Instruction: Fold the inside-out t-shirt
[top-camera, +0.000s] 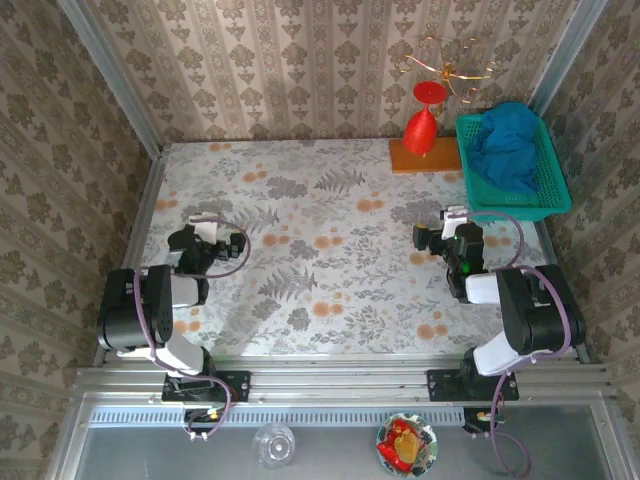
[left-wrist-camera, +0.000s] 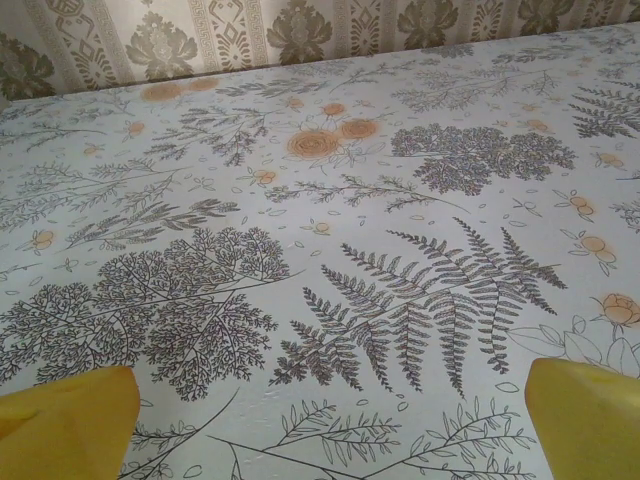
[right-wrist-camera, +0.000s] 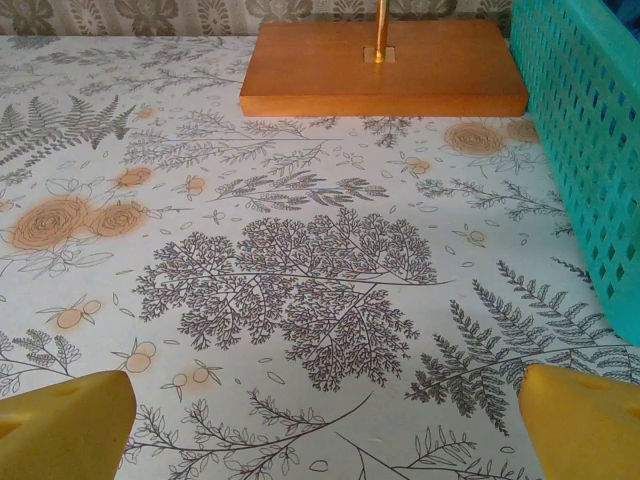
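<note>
The bright blue t-shirt (top-camera: 508, 148) lies crumpled inside the teal mesh basket (top-camera: 553, 190) at the far right of the table. My left gripper (top-camera: 205, 229) rests low over the left side of the floral tablecloth, far from the shirt; in the left wrist view (left-wrist-camera: 330, 420) its yellow fingertips (left-wrist-camera: 70, 425) stand wide apart with nothing between them. My right gripper (top-camera: 440, 228) sits near the table's right side, a short way in front of the basket. In the right wrist view (right-wrist-camera: 325, 425) it is open and empty, yellow fingertips (right-wrist-camera: 585, 420) spread, the basket wall (right-wrist-camera: 585, 150) at right.
A wooden base (top-camera: 425, 155) carrying a red upside-down wine glass and gold wire stands at the back, just left of the basket; the same base (right-wrist-camera: 385, 65) lies ahead of my right gripper. Patterned walls enclose the table on three sides.
</note>
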